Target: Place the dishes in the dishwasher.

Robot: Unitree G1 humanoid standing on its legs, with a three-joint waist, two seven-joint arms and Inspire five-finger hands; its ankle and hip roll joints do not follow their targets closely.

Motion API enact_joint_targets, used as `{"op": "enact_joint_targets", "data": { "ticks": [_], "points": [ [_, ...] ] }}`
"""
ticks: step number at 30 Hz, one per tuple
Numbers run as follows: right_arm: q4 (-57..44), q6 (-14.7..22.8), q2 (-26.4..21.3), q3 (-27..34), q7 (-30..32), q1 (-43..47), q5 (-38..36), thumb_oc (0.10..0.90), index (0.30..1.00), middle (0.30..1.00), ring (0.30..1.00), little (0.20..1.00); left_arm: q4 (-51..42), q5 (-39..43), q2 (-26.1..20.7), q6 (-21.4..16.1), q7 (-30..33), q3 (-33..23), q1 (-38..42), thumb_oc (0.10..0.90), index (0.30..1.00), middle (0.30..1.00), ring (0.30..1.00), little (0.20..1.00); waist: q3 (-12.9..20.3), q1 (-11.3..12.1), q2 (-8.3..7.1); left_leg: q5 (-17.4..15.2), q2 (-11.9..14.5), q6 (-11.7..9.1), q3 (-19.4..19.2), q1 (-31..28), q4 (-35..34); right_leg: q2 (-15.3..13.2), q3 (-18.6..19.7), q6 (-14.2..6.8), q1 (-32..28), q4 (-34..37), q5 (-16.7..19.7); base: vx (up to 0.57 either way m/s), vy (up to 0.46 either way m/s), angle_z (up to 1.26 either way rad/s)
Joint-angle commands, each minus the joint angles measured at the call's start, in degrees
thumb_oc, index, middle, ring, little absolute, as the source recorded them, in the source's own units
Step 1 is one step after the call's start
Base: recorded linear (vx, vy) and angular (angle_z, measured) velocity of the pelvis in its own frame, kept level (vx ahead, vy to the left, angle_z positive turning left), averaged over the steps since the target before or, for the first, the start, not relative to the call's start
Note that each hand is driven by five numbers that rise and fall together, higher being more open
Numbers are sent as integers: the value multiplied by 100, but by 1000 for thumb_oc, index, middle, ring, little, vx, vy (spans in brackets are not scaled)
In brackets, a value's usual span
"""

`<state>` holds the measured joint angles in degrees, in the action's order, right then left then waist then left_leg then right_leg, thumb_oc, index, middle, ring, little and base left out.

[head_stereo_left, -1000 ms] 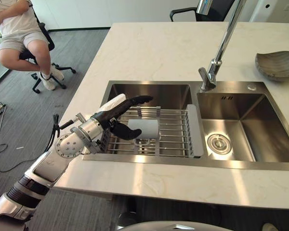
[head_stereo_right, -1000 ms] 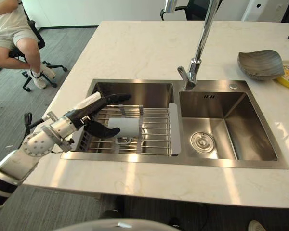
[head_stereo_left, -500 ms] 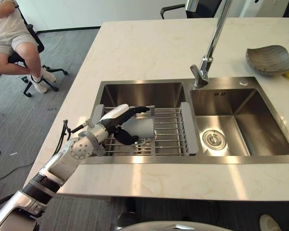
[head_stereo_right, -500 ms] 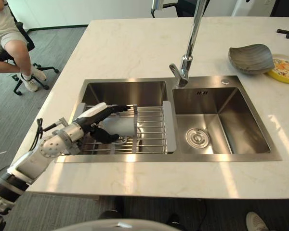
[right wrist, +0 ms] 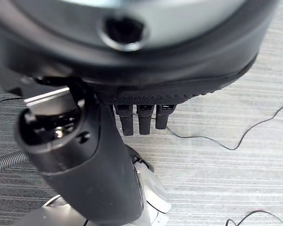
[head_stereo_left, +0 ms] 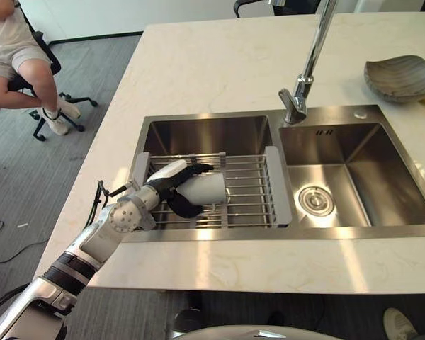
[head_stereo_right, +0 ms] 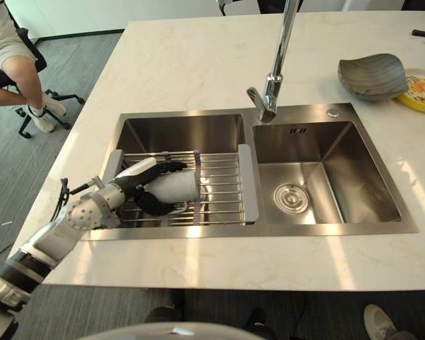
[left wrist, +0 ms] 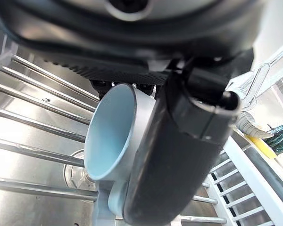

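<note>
We see a pale blue cup (head_stereo_left: pixel 205 188) lying on its side on the sink rack (head_stereo_left: pixel 249 185), our left hand (head_stereo_left: pixel 171 185) reaching in, fingers and thumb open on either side of it.

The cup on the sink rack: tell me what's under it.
The cup lies on its side on the wire rack, between the left hand's open fingers and thumb. Below the rack is the left basin's drain, partly covered by the cup.

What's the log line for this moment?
left hand: open around cup | cup: lying on sink rack | right hand: idle above floor, open | grey dish: on counter
</note>
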<state>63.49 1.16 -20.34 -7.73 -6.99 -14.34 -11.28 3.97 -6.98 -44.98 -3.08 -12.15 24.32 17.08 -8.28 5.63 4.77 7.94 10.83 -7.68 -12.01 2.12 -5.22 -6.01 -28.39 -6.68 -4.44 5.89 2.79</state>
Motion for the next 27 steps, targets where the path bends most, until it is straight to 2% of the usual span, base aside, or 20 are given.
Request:
{"op": "enact_joint_targets", "data": {
  "ticks": [1, 4, 5, 6, 7, 8, 16, 22, 24, 27],
  "points": [
    [-235, -44, -91, 120, -155, 80, 42, 800, 900, 900, 900, 900, 452, -417, 45, 61, 119, -247, 707, 800, 900, 900, 900, 900, -172, -10, -89, -488, 60, -187, 50, -216, 101, -203, -27, -466, 105, -89, -557, 0, 15, -3],
    [-222, -66, -91, 117, -165, 91, 28, 800, 900, 900, 900, 900, 559, -631, 125, 82, 181, -199, 778, 800, 900, 900, 900, 900, -186, -15, -88, -506, 55, -178, 43, -225, 104, -209, -21, -461, 106, -89, -554, 0, 0, 0],
    [-207, -82, -95, 105, -150, 107, 27, 800, 900, 900, 900, 900, 581, -747, 156, 85, 228, -156, 813, 736, 804, 804, 804, 804, -187, -23, -96, -509, 57, -176, 39, -228, 106, -210, -17, -459, 107, -89, -554, 0, 0, 0],
    [-204, -69, -103, 97, -145, 126, 20, 800, 900, 900, 900, 900, 622, -890, 179, 72, 246, -80, 872, 469, 404, 404, 404, 404, -191, -34, -101, -514, 59, -173, 37, -236, 103, -214, -13, -458, 112, -89, -551, 0, 0, 0],
    [-202, -68, -101, 101, -145, 126, 20, 800, 900, 900, 900, 900, 631, -893, 184, 68, 250, -71, 882, 469, 404, 404, 404, 404, -193, -29, -101, -515, 58, -173, 36, -236, 103, -214, -13, -458, 112, -89, -551, 0, 0, 0],
    [-204, -60, -101, 103, -137, 135, 3, 800, 900, 900, 900, 900, 676, -989, 176, 67, 254, -15, 928, 400, 300, 300, 300, 300, -197, -35, -105, -516, 60, -171, 34, -233, 101, -216, -12, -459, 118, -89, -549, 0, 0, 0],
    [-240, 25, -163, 32, -32, 228, -16, 800, 900, 900, 900, 900, 620, -1928, 56, -226, 542, 554, 1556, 400, 300, 300, 300, 300, -217, -20, -163, -530, 77, -174, 20, -231, 92, -205, -53, -467, 117, -89, -538, 0, 0, 0],
    [-257, 122, -162, -54, 72, 287, -4, 800, 900, 900, 900, 900, 400, -2040, 109, -501, 831, 789, 1824, 400, 300, 300, 300, 300, -212, 22, -194, -488, 123, -206, 110, -186, 73, -169, -100, -455, 122, -89, -561, -1, -5, 0],
    [-261, 194, -139, -92, 114, 246, -15, 800, 900, 900, 900, 900, -20, -2008, -28, -725, 1149, 813, 2110, 400, 300, 300, 300, 300, -198, 57, -195, -433, 175, -252, 172, -156, 59, -125, -171, -439, 112, -89, -595, -7, -70, 7],
    [-241, 248, -106, -100, 149, 242, -69, 800, 900, 900, 900, 900, -282, -2010, -175, -818, 1458, 745, 2240, 400, 300, 300, 300, 300, -196, 88, -189, -383, 214, -288, 248, -113, 54, -87, -215, -416, 119, -89, -624, -7, -68, 10]
  ]
}}
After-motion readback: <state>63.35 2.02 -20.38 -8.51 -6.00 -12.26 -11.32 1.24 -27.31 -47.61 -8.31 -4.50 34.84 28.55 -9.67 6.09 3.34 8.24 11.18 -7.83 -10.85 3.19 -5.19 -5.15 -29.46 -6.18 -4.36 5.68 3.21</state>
